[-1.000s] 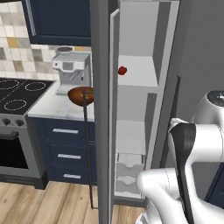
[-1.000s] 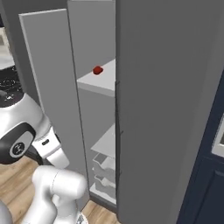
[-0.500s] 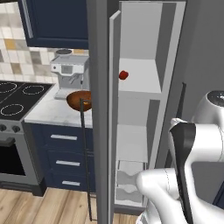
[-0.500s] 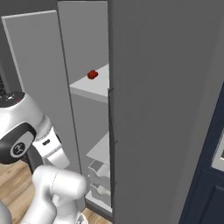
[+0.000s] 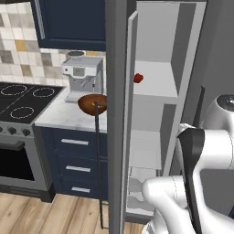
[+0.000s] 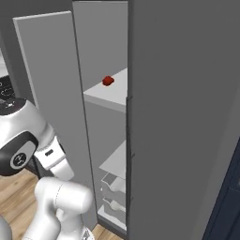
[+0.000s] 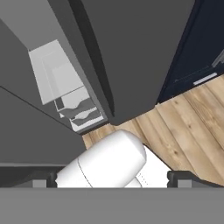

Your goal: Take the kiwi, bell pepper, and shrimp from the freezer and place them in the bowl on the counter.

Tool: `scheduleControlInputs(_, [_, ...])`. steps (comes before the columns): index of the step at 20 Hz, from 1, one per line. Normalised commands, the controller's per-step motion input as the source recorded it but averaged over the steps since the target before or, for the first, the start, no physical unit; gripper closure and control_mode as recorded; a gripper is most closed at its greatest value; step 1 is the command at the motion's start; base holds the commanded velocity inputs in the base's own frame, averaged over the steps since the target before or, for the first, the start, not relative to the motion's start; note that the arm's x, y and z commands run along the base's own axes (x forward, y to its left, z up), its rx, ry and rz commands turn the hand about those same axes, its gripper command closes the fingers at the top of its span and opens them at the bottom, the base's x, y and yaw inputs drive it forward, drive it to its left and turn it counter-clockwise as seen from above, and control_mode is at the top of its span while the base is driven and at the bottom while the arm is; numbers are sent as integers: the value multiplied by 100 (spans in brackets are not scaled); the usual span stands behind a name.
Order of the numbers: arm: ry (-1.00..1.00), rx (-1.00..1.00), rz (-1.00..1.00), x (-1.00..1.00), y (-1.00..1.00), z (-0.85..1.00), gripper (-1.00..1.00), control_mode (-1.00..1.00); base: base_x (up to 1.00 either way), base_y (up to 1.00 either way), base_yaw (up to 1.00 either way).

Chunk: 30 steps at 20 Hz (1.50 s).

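The gripper (image 7: 112,177) is hanging high above the wooden floor with its jaws spread wide and nothing between them. Beyond it, the freezer (image 5: 155,114) is standing open, and the bell pepper (image 5: 138,78), a small glossy red lump, is sitting at the left side of an upper white shelf. Farther left, the bowl (image 5: 93,103) is waiting on the counter (image 5: 64,116) (seemingly with something orange inside), so I judge that only the bell pepper is not delivered yet; the kiwi and shrimp I cannot make out.
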Motion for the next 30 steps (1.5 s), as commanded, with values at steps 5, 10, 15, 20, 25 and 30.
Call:
scheduleControlInputs(5, [0, 0, 0, 0, 0, 0, -100, 100, 29, 10, -4])
scheduleControlInputs(10, [0, 0, 0, 0, 0, 0, -100, 100, 67, 13, -7])
scheduleControlInputs(15, [-6, -1, 2, 15, 1, 26, -100, -100, 56, 13, -4])
scheduleControlInputs(20, [-36, -13, 25, 1, 7, 100, -100, -100, 0, 0, 0])
scheduleControlInputs(25, [-29, -8, 36, 10, 20, 85, -100, -100, 0, 0, 0])
scheduleControlInputs(30, [-9, 0, 28, 58, 31, 62, -100, -100, 0, 0, 0])
